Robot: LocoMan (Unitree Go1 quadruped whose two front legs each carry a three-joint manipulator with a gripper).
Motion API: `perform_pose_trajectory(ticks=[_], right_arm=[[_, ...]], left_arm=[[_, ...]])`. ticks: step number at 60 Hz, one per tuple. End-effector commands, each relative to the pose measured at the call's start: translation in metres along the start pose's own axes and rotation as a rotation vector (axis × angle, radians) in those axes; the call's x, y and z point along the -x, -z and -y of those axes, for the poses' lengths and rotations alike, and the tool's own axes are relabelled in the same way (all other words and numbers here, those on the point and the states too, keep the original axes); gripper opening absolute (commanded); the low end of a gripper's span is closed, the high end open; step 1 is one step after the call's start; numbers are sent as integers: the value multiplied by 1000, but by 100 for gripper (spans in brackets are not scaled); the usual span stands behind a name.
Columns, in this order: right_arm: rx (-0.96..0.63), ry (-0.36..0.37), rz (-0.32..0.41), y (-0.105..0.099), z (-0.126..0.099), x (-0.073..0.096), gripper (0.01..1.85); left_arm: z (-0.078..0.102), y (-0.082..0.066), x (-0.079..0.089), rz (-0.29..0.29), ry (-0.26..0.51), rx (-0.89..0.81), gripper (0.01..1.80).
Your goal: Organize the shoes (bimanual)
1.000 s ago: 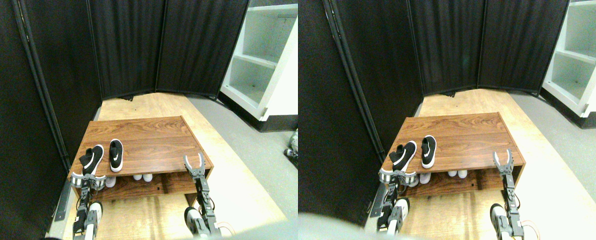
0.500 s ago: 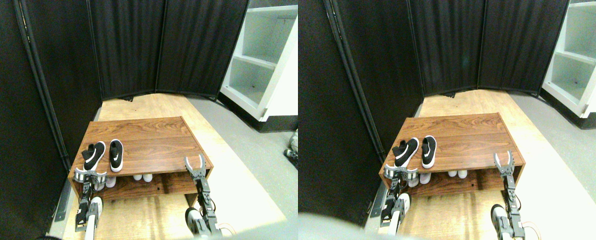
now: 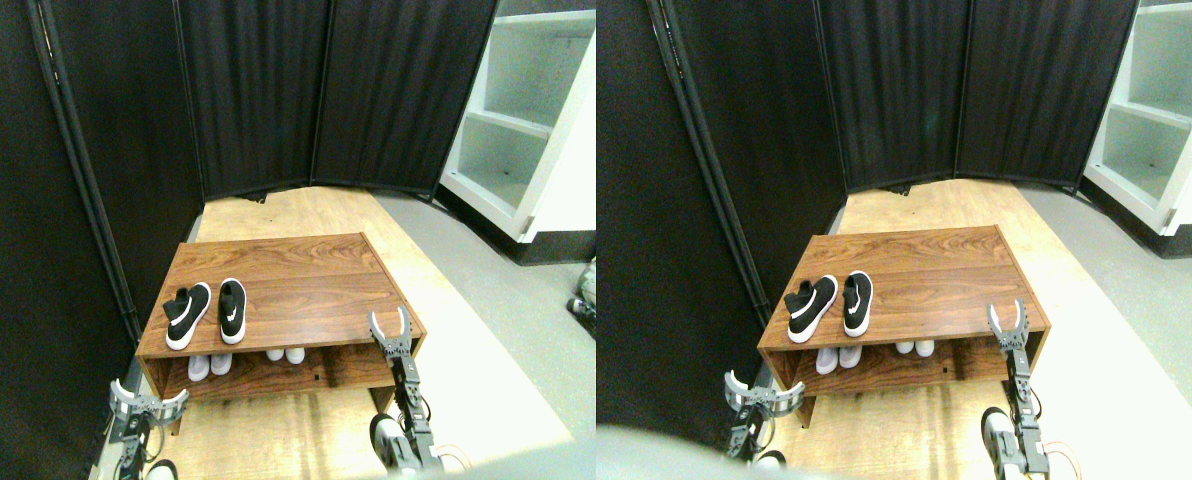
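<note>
The black shoes [image 3: 206, 314] sit side by side on the top board of the wooden shoe rack [image 3: 326, 300], near its left front corner, up and ahead of the left tool [image 3: 146, 404]; the left shoe is angled slightly toward its mate, the two just beside each other. On the lower shelf [image 3: 256, 375], two pale pairs [image 3: 246, 360] show their toes; they lie between the two tools. The left tool hangs low, off the rack's left front corner, its jaws spread wide and holding nothing; the right tool [image 3: 392, 327] stands at the rack's right front edge, jaws likewise spread and empty. The placing of the black pair looks done; the likely step is squaring the angled shoe, or clearing the arms. To do it well, approach the angled shoe from its heel, nudging gently so its mate is not shoved; keep the right tool clear of the board edge.
</note>
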Motion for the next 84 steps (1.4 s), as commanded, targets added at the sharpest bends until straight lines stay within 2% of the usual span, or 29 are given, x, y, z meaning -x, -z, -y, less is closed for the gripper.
perform_pose_trajectory(ticks=[1, 3, 4, 6, 9, 11, 15, 21, 26, 34, 36, 37, 41, 58, 69, 73, 75, 84], right_arm=[[-4, -36, 18, -1, -5, -3, 45], [-4, -35, 18, -1, -5, -3, 47], [-3, -36, 20, -1, -5, -3, 47], [-4, -36, 20, -1, -4, -3, 48], [-23, -28, 19, -1, -6, -3, 47], [-18, -28, 18, -1, -5, -3, 47], [-16, -27, 18, -2, -6, -2, 47], [-15, -29, 19, -1, -6, -3, 47], [-13, -32, 19, -1, -6, -4, 47], [-24, -30, 20, -3, -5, -4, 43], [-24, -30, 20, -3, -5, -4, 43], [-22, -32, 22, -3, -5, -4, 43], [-21, -31, 25, -4, -4, -4, 44], [-16, -43, 33, -6, -5, -4, 46], [-18, -51, 50, -8, -6, -3, 46], [-22, -55, 45, -8, -5, -2, 46], [-29, -53, 46, -9, -5, -1, 48], [-12, -56, 58, -11, -4, 0, 49]], left_arm=[[8, -24, -9, 66, 68, -55, 66], [10, -34, -14, 100, 86, -87, 42], [10, -39, -17, 105, 99, -131, 34], [11, -41, -19, 109, 107, -149, 30], [11, -55, -31, 126, 142, -186, 1], [14, -59, -36, 114, 154, -215, 1], [19, -66, -50, 133, 167, -308, 1], [24, -68, -64, 147, 144, -334, 1], [24, -67, -78, 126, 151, -339, 1], [11, -55, -108, 99, 99, -319, 1], [10, -54, -109, 98, 95, -312, 1], [6, -48, -115, 106, 68, -264, 1], [3, -41, -118, 122, 52, -288, 1], [-7, -8, -124, 97, -26, -246, 1], [-1, 7, -121, 84, -59, -192, 1], [0, 12, -122, 64, -62, -185, 1], [2, 18, -122, 36, -58, -208, 1], [5, 30, -124, 2, -73, -184, 1]])
